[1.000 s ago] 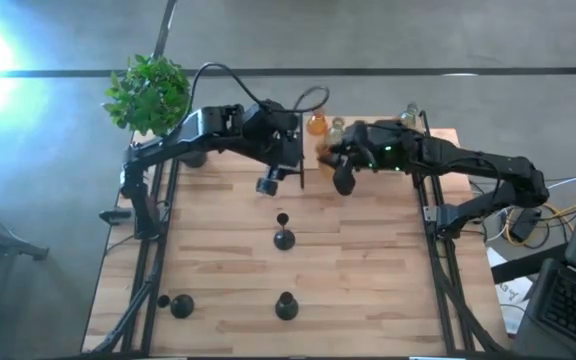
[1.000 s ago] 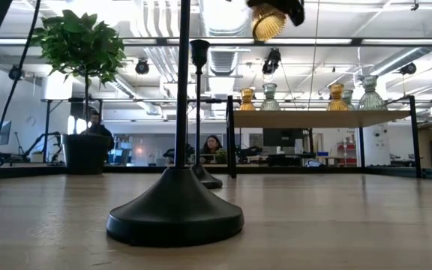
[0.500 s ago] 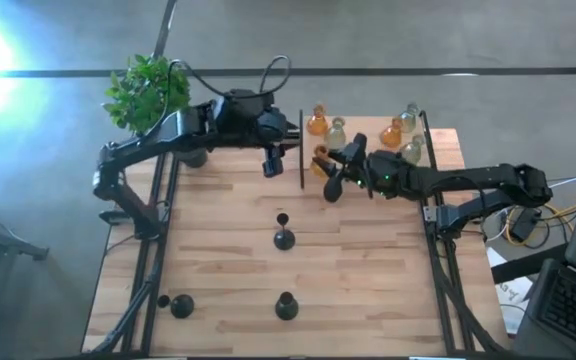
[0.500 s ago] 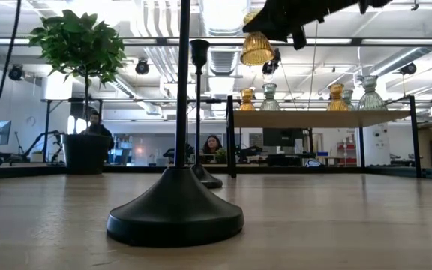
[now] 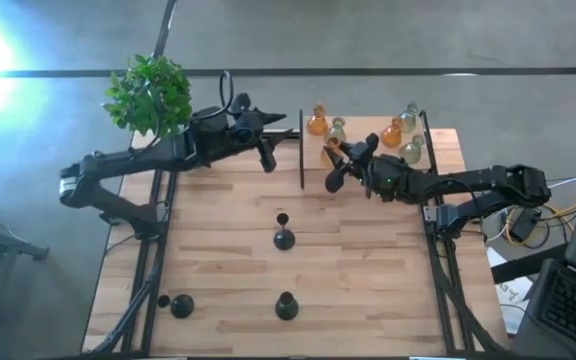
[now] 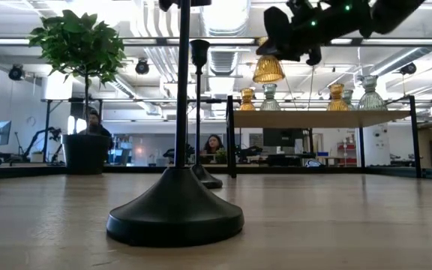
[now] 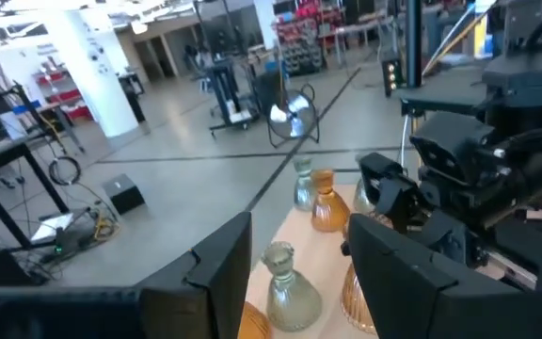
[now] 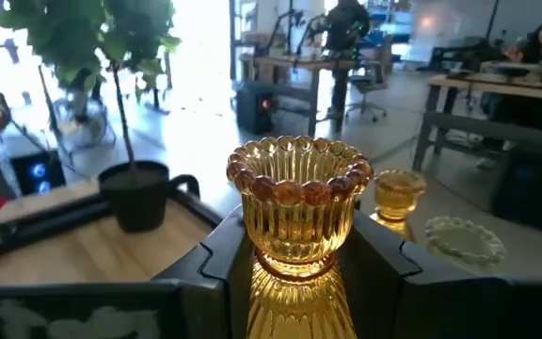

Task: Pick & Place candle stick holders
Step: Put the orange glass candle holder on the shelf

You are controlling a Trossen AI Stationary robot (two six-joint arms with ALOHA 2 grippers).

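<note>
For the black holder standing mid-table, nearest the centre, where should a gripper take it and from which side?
Grip the thin stem of the black holder just above its round base, coming in level from the side with the fingers either side. It stands upright and apart from the other black holders, so the stem is clear; the wide sloping base offers no flat faces.

The right gripper (image 5: 334,172) is up in the air at the back of the table, its fingers closed around an amber glass holder. The left gripper (image 5: 265,150) is up high near it, fingers spread apart.
</note>
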